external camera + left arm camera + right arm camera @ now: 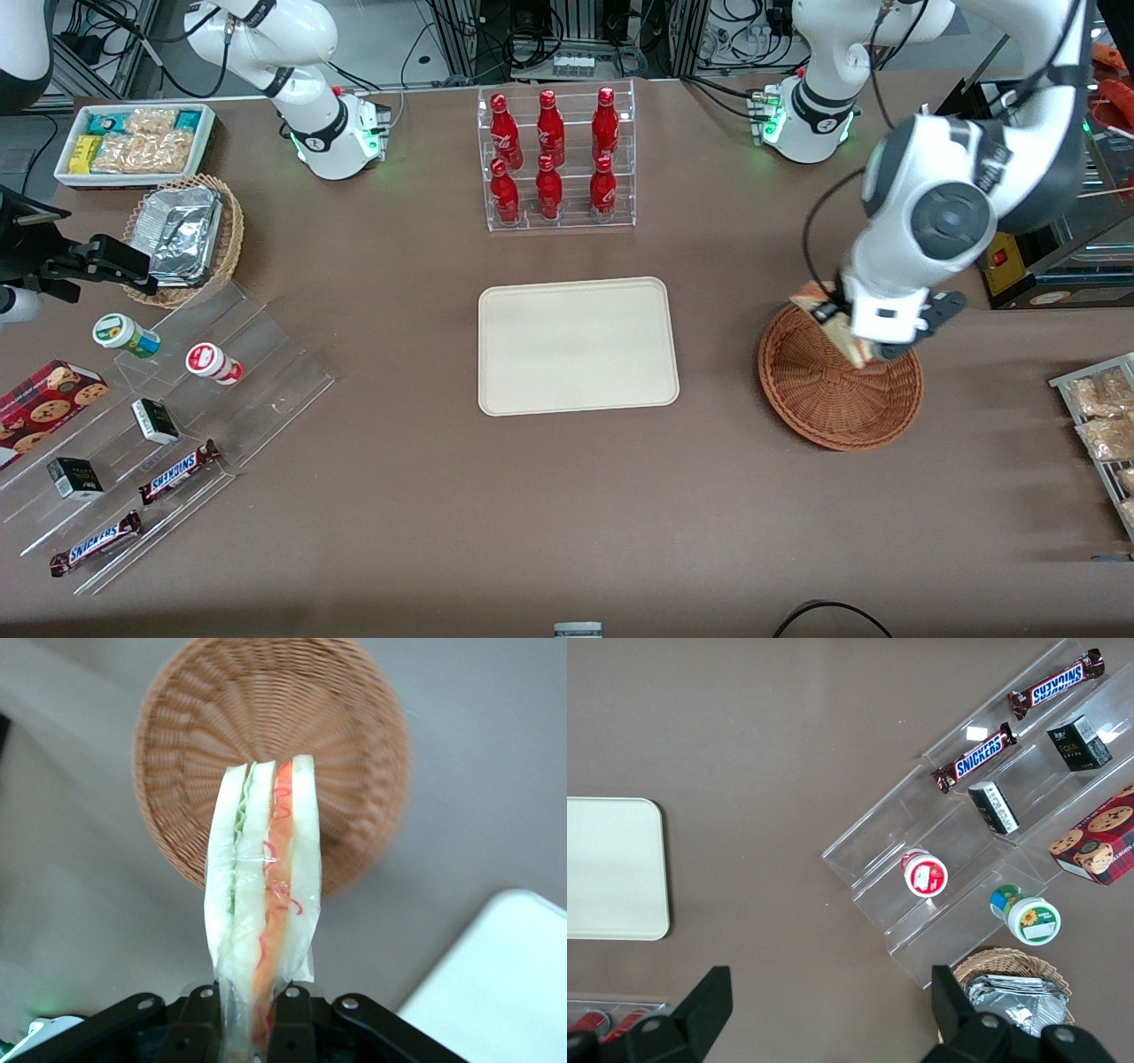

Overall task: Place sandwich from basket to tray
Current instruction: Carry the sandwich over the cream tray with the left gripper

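The sandwich (266, 895), a pale bread wedge in clear wrap with green and red-orange filling at its edge, is clamped between my left gripper's fingers (296, 1014). My left gripper (864, 347) is shut on it and holds it lifted above the round reddish-brown wicker basket (824, 403), over the basket's edge farther from the front camera. The sandwich (813, 298) pokes out beside the wrist. The basket (221, 726) holds nothing else. The cream tray (576, 354) lies bare mid-table, toward the parked arm from the basket; its corner (505, 983) shows in the left wrist view.
A clear rack of red bottles (556, 159) stands farther from the front camera than the tray. Toward the parked arm's end are a white snack bin (133, 142), a foil-lined tan basket (186, 235) and an acrylic stand (159, 425) with snacks. A rack of packets (1103, 416) sits at the working arm's end.
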